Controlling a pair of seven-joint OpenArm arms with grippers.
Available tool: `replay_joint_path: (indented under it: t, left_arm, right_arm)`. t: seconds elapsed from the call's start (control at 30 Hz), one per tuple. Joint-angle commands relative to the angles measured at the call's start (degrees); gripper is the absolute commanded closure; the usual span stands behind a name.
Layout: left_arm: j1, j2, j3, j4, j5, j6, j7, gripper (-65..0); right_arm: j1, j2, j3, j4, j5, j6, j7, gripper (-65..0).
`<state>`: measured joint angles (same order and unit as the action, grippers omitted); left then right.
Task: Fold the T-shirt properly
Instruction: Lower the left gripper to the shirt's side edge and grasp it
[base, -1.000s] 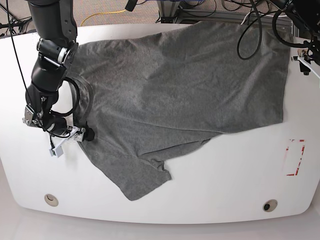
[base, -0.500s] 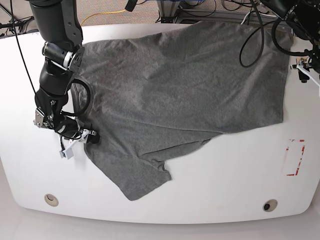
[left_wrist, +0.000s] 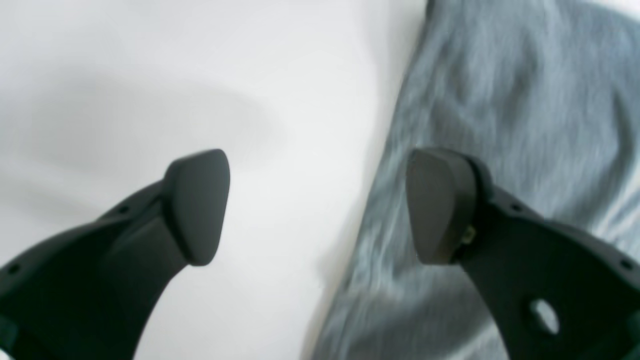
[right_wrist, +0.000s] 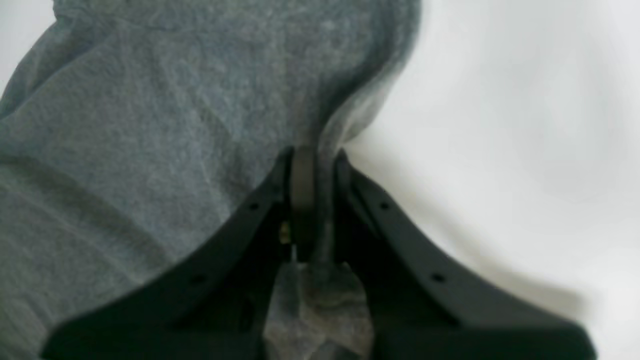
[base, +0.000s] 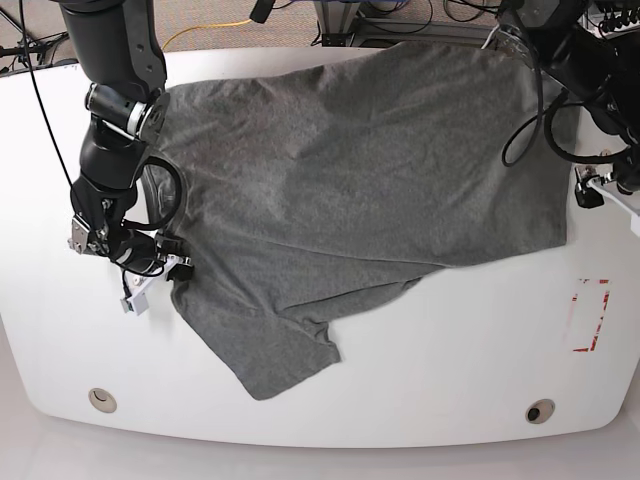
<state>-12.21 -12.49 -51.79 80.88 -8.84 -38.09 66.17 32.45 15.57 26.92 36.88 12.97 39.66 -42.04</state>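
Right fingers (right_wrist: 312, 165) have closed, pinching the soft heather-grey T-shirt (base: 350, 180); left fingers (left_wrist: 320, 205) gape.

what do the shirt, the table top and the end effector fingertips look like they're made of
T-shirt: soft heathered grey knit, likely cotton jersey; it wrinkles, drapes and bunches where the right end effector pinches it.
Table: smooth white hard surface with a dull sheen, perhaps laminate or painted board.
Left end effector fingertips: matte black, rounded, probably moulded plastic or rubber; cannot tell which.
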Motion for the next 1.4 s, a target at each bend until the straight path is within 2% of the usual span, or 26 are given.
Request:
replay_joint_path:
  t: [0.0,0.07,0.27,0.5,0.63,0.7,0.77,0.9,0.93,1.1,1.2,1.27,1.37]
  left_arm:
    - [-1.55,-1.00,3.39,-2.16,-1.14,-0.38,-3.27,-51.9]
    - [-1.64,-1.62,6.21,-3.39,-1.22,-0.20,-5.20,-51.9]
    - [-3.66,-1.44,8.93,-8.93,-1.31,-0.20,-9.16,-51.8]
    - [-5.33,-1.53,9.28,-18.16,-1.31,-0.20,-10.66,-51.8]
    - [-6.30,-1.53,10.78,-18.86,-1.31,-0.46,-11.71,-51.7]
    - [-6.30,-1.44,11.57,-18.77,-1.40,-0.55,-10.48,-51.1]
    - [-6.30,-1.35,12.01,-18.77,-1.40,-0.55,-9.60,-46.0]
    - [-6.39,-0.21,12.10,-18.86,-1.40,-0.55,-9.34,-25.3]
    - [-6.39,-0.04,12.19,-18.86,-1.40,-0.55,-9.25,-21.8]
    - [-5.77,-0.12,12.19,-19.12,-1.14,-0.46,-9.25,-18.9]
    - [-5.07,0.14,12.27,-18.60,-1.14,-0.11,-9.25,-9.7]
    - [-4.72,0.14,12.27,-17.10,-1.14,-0.11,-9.25,-0.6]
    - [-4.63,0.14,12.27,-14.46,-1.14,-0.02,-9.25,0.0]
  right_arm:
    - [1.53,0.73,-0.06,0.79,0.52,0.34,0.59,-4.0]
    - [1.18,0.82,-0.06,0.79,0.52,0.34,0.15,-4.0]
    - [0.83,0.73,-0.06,0.96,0.87,0.34,-0.02,-4.0]
    - [0.48,0.91,0.03,0.96,0.96,0.34,-0.11,-3.8]
    - [0.48,0.91,0.03,0.96,0.96,0.34,-0.11,-3.6]
    - [0.48,0.91,0.03,0.96,0.96,0.34,-0.20,-3.6]
    - [0.48,1.00,0.03,0.96,0.96,0.34,-0.82,-3.6]
    - [0.83,1.00,0.03,0.96,0.96,0.34,-2.31,-3.5]
    - [0.83,1.09,0.03,1.14,0.96,0.34,-2.84,-3.5]
    - [0.39,0.73,0.03,6.50,0.96,0.34,-5.21,-3.5]
    - [0.39,0.65,0.03,8.61,0.96,0.34,-7.06,-0.5]
    - [0.39,0.65,0.03,10.28,0.96,0.34,-8.82,0.0]
    - [0.30,0.65,0.03,12.57,0.96,0.34,-9.69,0.0]
